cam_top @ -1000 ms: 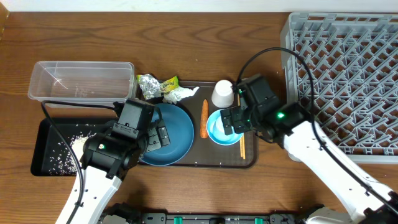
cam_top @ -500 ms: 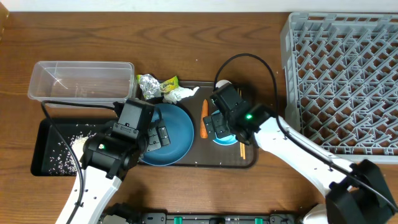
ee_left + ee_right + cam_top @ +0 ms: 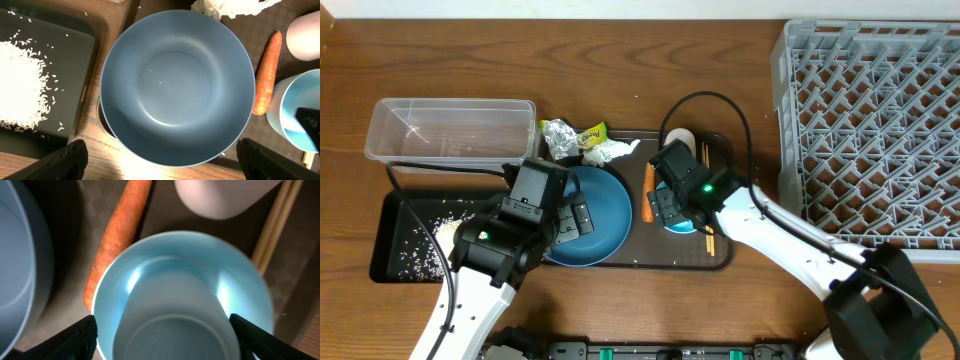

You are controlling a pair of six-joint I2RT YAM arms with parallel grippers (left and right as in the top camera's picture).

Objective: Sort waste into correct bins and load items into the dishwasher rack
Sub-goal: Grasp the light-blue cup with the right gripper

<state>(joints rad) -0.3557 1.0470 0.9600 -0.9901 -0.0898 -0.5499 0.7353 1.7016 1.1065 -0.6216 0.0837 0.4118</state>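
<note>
My left gripper [image 3: 162,152] hangs open over the near rim of the large dark-blue bowl [image 3: 177,85], which is empty apart from a few rice grains. My right gripper [image 3: 162,335] is open low over the small light-blue bowl [image 3: 182,295], one finger at each side of the cup-like thing inside it. The orange carrot [image 3: 117,235] lies left of that bowl, the white cup [image 3: 225,195] behind it, and the chopsticks [image 3: 277,220] to its right. Rice [image 3: 20,80] is heaped on the black tray [image 3: 395,215]. The wrapper [image 3: 570,134] and tissue [image 3: 610,150] lie behind the big bowl.
The clear tub [image 3: 450,130] stands at the back left, above the black tray. The grey dishwasher rack [image 3: 875,120] fills the right side. Both bowls, the carrot and the cup sit on the dark brown serving tray [image 3: 720,262].
My right gripper has moved left and come down over the light-blue bowl, and its jaws have narrowed a little. The left arm has not moved.
</note>
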